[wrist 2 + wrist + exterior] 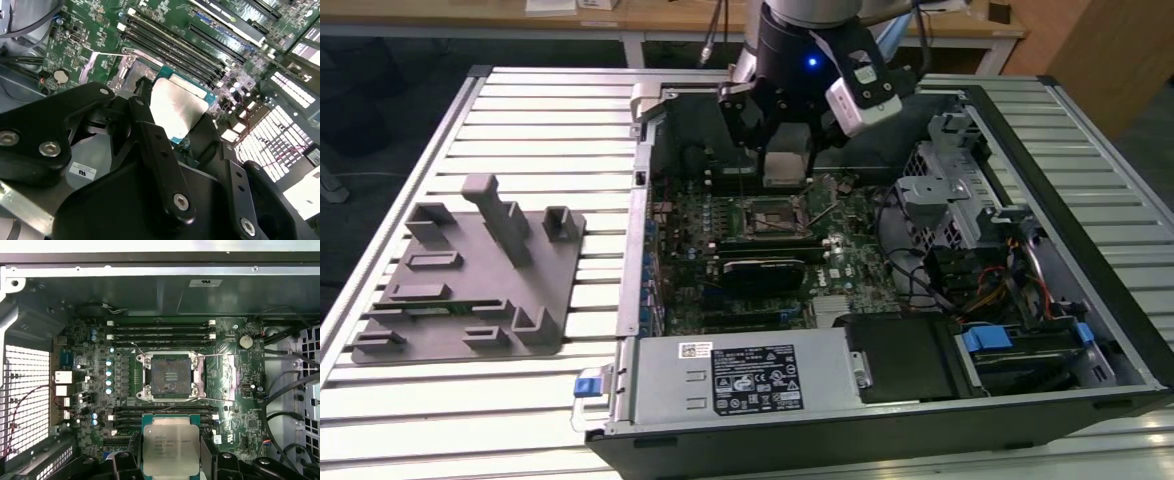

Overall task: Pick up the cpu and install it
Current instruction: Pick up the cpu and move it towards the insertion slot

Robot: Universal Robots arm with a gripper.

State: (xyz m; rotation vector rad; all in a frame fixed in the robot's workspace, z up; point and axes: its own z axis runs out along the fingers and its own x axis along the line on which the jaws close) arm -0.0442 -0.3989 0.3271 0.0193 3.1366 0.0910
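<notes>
Your jaws are clamped on the cpu (166, 445), gripping it by two opposite edges with its metal plate showing. You're holding it in the air over the motherboard (235, 390), just beside the empty socket (170, 376) and clear of it.

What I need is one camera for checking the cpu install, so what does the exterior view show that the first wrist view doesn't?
Exterior view: the grey fixture tray on the slatted tabletop, the power supply and the arm. First wrist view: the contact field inside the empty socket, the load plate swung open beside it, and print on the cpu. Both: the gripper shut on the cpu, above the motherboard, with the cpu not yet in the socket.
</notes>
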